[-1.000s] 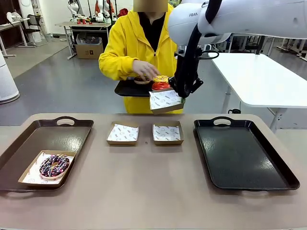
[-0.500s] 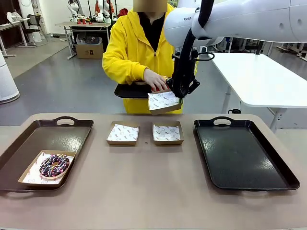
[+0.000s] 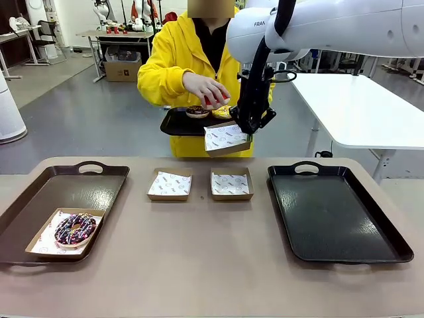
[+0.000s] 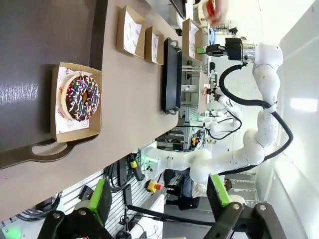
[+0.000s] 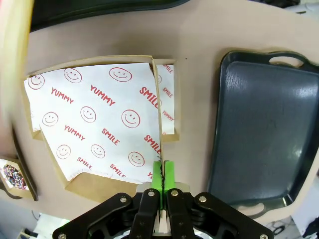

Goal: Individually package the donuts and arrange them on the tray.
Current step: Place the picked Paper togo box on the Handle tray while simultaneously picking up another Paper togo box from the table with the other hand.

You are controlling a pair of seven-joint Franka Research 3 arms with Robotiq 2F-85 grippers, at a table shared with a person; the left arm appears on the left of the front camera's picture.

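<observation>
My right gripper (image 3: 250, 127) is shut on the wall of a paper-lined box (image 3: 227, 138), held in the air past the table's far edge; the right wrist view shows its pads (image 5: 162, 175) pinching the rim of that box (image 5: 94, 119). The person's hand holds the red donut (image 3: 211, 100) just above the box. Their small black tray (image 3: 177, 124) carries the dark chocolate donut (image 3: 197, 110) and the yellow donut (image 3: 222, 111). The sprinkled chocolate donut (image 3: 75, 228) lies boxed on the left tray (image 3: 66, 192). My left gripper (image 4: 159, 199) is open, raised off to the side.
Two empty lined boxes (image 3: 169, 184) (image 3: 231, 183) sit side by side at the table's far middle. A large black tray (image 3: 334, 212) lies bare on the right. The person in a yellow jacket (image 3: 179, 59) stands at the far side.
The person's hand dipped to the small tray and came up holding the red donut. My right gripper and its box shifted slightly left and stay raised.
</observation>
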